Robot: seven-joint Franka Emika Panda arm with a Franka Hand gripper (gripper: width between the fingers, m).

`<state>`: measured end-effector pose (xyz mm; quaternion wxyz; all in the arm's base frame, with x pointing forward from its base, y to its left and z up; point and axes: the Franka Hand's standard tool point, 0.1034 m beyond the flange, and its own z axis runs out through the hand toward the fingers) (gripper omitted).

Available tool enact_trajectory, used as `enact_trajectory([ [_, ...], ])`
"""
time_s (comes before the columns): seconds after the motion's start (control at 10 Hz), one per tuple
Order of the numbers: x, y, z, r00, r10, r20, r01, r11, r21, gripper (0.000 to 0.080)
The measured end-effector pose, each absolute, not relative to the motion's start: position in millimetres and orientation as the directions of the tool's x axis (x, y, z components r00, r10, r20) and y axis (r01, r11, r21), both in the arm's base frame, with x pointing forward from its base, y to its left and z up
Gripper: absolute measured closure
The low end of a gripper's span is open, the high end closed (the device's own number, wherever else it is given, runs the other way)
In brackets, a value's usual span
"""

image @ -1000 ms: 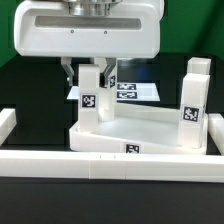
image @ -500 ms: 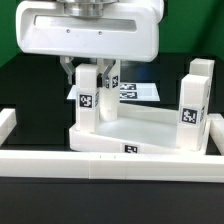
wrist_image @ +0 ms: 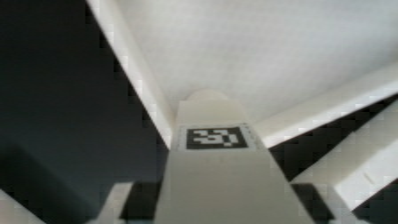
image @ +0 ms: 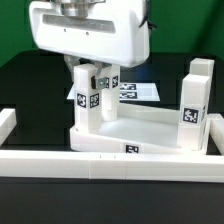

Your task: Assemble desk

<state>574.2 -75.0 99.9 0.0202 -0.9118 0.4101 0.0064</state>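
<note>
The gripper (image: 91,72) pinched an upright leg block (image: 88,98) over the tabletop's (image: 140,128) near left corner in the exterior view, apparently to seat it there.

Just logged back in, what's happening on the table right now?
The arm's two-finger gripper is closed on a short white rectangular leg block, holding it upright at a corner of the wide white rimmed tabletop, on the exterior view's left. Another tagged leg block stands upright at the corner on the exterior view's right. The tabletop rests against the long low white border wall, with the marker board lying behind it.
</note>
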Motion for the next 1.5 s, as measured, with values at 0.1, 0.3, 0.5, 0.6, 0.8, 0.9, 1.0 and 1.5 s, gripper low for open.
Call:
enact_trajectory([
  [0.1, 574.2, -75.4, 99.9, 0.574, -0.818, -0.037, -0.819, -0.573, -0.037, 0.0509],
  [0.3, 575.4, -72.7, 100.1, 0.438, -0.898, -0.039, -0.899, -0.437, -0.032, 0.0509],
  [0.5, 576.8, -73.3, 100.0, 0.292, -0.955, -0.052, -0.956, -0.289, -0.048, 0.0509],
  [0.6, 577.5, -73.8, 99.9, 0.189, -0.98, -0.068, -0.981, -0.185, -0.059, 0.0509],
  [0.8, 580.1, -74.7, 99.9, 0.02, -0.996, -0.09, -0.997, -0.013, -0.08, 0.0509],
  [0.9, 580.6, -74.8, 99.9, -0.038, -0.994, -0.098, -0.996, 0.047, -0.082, 0.0509],
  [1.0, 580.8, -74.8, 100.0, -0.084, -0.991, -0.102, -0.993, 0.092, -0.077, 0.0509],
  [1.5, 580.0, -73.2, 96.9, -0.051, -0.995, -0.09, -0.997, 0.056, -0.051, 0.0259],
])
